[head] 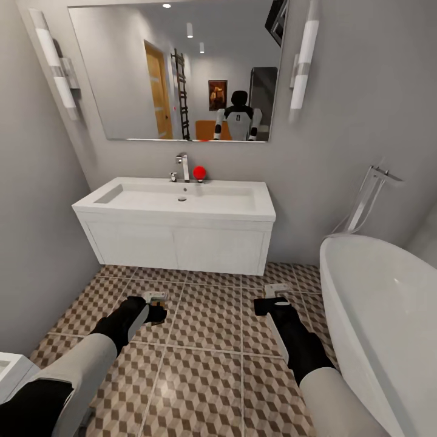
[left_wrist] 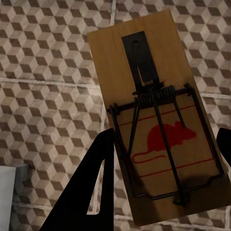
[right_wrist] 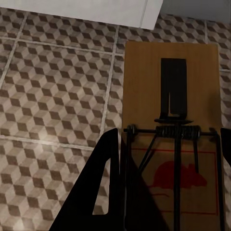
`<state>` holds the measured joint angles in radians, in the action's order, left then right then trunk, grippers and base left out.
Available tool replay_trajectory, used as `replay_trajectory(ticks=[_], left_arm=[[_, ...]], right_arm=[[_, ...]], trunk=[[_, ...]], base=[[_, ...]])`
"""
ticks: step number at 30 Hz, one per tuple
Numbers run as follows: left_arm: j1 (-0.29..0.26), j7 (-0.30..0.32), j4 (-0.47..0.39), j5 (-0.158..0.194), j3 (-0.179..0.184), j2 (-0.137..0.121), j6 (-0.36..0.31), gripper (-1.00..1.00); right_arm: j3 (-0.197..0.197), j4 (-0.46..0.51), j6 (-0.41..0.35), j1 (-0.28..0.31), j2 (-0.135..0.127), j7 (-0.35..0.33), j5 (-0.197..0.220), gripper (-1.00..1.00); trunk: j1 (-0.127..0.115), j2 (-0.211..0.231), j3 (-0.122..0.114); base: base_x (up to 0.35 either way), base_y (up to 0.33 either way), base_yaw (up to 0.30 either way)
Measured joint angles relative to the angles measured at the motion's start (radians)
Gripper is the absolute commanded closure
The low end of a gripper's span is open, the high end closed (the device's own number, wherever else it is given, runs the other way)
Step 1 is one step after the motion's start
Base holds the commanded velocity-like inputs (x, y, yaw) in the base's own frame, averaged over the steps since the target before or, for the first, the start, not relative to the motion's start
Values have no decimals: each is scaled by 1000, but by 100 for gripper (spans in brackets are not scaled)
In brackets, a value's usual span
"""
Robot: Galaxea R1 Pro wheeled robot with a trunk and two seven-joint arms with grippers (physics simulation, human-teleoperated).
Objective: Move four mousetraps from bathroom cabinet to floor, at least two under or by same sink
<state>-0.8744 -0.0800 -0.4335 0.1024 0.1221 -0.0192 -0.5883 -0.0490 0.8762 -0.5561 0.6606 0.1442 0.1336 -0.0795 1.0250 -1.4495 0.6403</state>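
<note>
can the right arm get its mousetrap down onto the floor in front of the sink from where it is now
Probably yes. The right gripper holds a mousetrap over bare floor just before the sink, with nothing between it and the tiles.

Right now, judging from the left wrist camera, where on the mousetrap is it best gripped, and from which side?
By the long bare edges of the mousetrap, at the end under the wire bar, coming in endwise as the left gripper does. The flat wooden slab offers parallel sides there, and the fingers stay clear of the spring and bar on top.
</note>
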Motion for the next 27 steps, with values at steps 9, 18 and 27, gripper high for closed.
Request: replay_trajectory(ticks=[9, 18, 27], left_arm=[[6, 1, 5, 1, 0, 0, 3, 100], [10, 3, 13, 1, 1, 1, 4, 100], [11, 3, 15, 1, 1, 4, 4, 100]], right_arm=[[0, 0, 0, 0, 0, 1, 0, 100], [0, 0, 0, 0, -2, 2, 0, 100], [1, 0, 0, 0, -4, 3, 0, 100]], trunk=[[0, 0, 0], [31, -56, 25], [65, -119, 53]], base=[[0, 0, 0], [0, 0, 0], [0, 0, 0]])
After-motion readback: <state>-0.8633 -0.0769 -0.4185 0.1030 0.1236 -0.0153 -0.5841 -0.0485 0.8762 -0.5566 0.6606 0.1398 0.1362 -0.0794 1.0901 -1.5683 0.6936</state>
